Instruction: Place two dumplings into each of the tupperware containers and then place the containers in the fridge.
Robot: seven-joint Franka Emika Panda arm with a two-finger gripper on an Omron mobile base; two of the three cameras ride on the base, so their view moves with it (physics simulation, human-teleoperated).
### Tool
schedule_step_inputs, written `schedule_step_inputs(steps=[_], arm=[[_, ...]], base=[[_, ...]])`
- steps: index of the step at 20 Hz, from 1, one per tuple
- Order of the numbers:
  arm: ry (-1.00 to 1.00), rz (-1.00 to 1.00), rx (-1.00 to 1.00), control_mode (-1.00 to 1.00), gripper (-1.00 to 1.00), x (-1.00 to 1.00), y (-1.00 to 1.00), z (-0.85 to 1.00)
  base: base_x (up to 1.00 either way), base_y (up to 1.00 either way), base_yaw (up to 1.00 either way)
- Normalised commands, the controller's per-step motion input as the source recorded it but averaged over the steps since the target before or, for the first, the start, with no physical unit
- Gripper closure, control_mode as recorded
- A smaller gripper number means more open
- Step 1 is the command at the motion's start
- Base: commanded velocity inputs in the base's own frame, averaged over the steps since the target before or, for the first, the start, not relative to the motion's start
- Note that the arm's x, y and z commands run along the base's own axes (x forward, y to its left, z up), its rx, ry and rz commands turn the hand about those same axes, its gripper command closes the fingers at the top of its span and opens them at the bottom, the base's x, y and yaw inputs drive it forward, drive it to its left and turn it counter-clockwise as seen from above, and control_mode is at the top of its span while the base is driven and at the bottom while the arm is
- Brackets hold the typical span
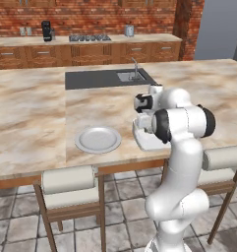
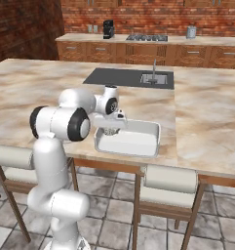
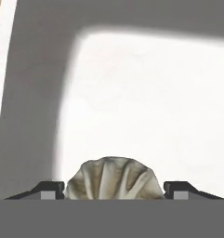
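dumpling [image 3: 112, 179] sits right between your pincer [image 3: 114, 190] tips in the hand view, a fingertip [image 3: 47, 190] on each side of it with a small gap showing, so the jaws stand wide and you cannot tell if they grip it. below it lies the white tray [image 2: 149, 144], near its corner, on the bench [image 2: 206, 122]. left of the tray on the bench sits a round plate [image 1: 98, 139].

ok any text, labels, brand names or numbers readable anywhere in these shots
None can be read. The white tupperware container, the dumpling between the claw tips, the round plate and the robot arm are all plain. The coffee machine on the back counter is too small to show any marking.
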Motion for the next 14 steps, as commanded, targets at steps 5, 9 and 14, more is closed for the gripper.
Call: schedule_step_inputs(steps=[5,9,14], arm=[[-0.01,0.0,0.02,-1.0,-1.0,0.01,-0.16,-0.3],[0.01,0.0,0.0,-1.0,-1.0,0.0,0.0,-0.04],[0.0,0.0,0.0,-1.0,-1.0,0.0,0.0,0.15]], base=[[0.0,0.0,0.0],[0.0,0.0,0.0],[0.0,0.0,0.0]])
